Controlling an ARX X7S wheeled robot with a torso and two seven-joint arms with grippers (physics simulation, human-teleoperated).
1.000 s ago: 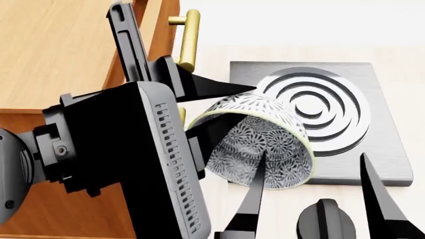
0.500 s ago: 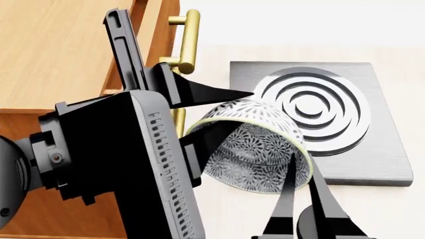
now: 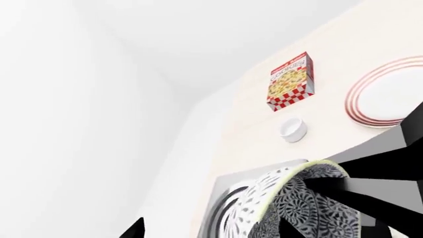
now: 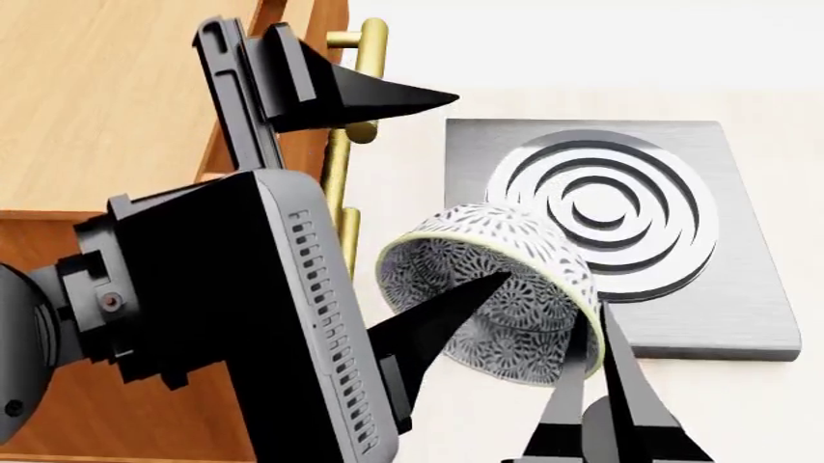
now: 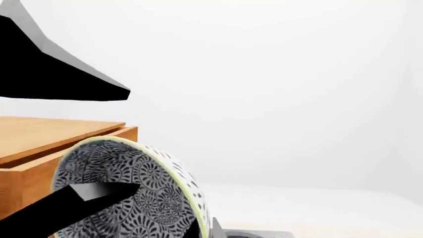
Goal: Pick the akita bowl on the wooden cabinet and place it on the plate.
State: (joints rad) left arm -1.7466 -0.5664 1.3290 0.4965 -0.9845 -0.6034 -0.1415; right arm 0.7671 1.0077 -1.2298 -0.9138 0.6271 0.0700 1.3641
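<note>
Akita bowl (image 4: 496,289) tilted, pinched at rim by left gripper; right gripper spread wide, apparently released for handover toward plate (image 3: 383,96).

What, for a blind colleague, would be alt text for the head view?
The left gripper pinches the rim of a tilted akita bowl beside a grey stove. The right gripper is open wide, one finger inside the bowl, with the wooden cabinet at left.
</note>
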